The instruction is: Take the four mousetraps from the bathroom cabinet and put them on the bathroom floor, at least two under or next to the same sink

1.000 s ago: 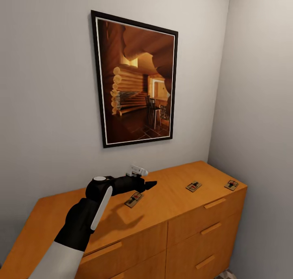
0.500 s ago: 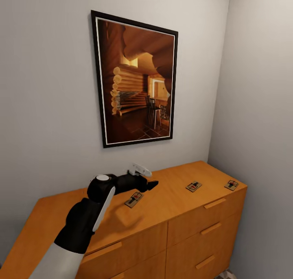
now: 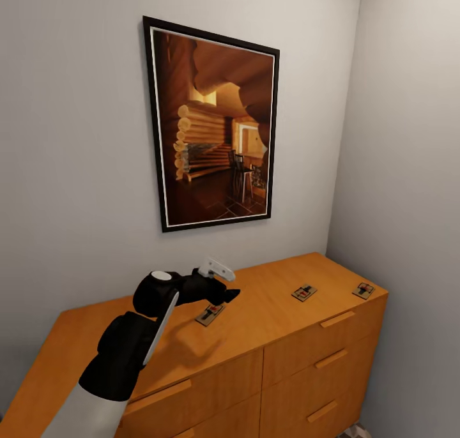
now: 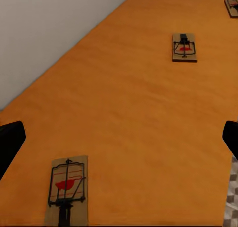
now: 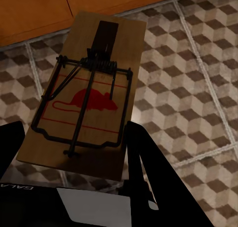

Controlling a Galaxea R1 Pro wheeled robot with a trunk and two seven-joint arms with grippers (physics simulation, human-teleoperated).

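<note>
Cabinet [image 3: 255,355]: a wide orange-brown chest of drawers set against the wall below a framed picture [image 3: 214,128]. Its top serves as the tabletop. Three mousetraps are seen lying flat on it.

Bathroom floor [image 5: 198,68]: cube-patterned tile, seen in the right wrist view beneath the right end effector, with the cabinet's base beside it.

Left end effector [image 3: 229,293]: held just above the tabletop with its fingers spread wide and nothing between them. In the left wrist view the dark fingertips [image 4: 10,142] are seen at either edge, well apart.

Right end effector [image 5: 69,157]: one mousetrap [image 5: 87,93] is held over the floor tiles, the fingers standing against both long sides of its wooden base.

Nearest mousetrap [image 3: 211,313]: lying just below and ahead of the left end effector, not yet touched; seen also in the left wrist view [image 4: 67,189].

Second mousetrap [image 3: 304,292]: further along the tabletop beyond the left end effector.

Third mousetrap [image 3: 363,290]: furthest off, near the tabletop's far corner.

Step in hand, as judged: collection of a trap from the tabletop by the left arm, with one trap already carried by the right.

Next move, as judged: the left end effector is to be lowered over the nearest trap so that its base lies between the fingers, then closed. Contact with the wire parts is best avoided.
</note>
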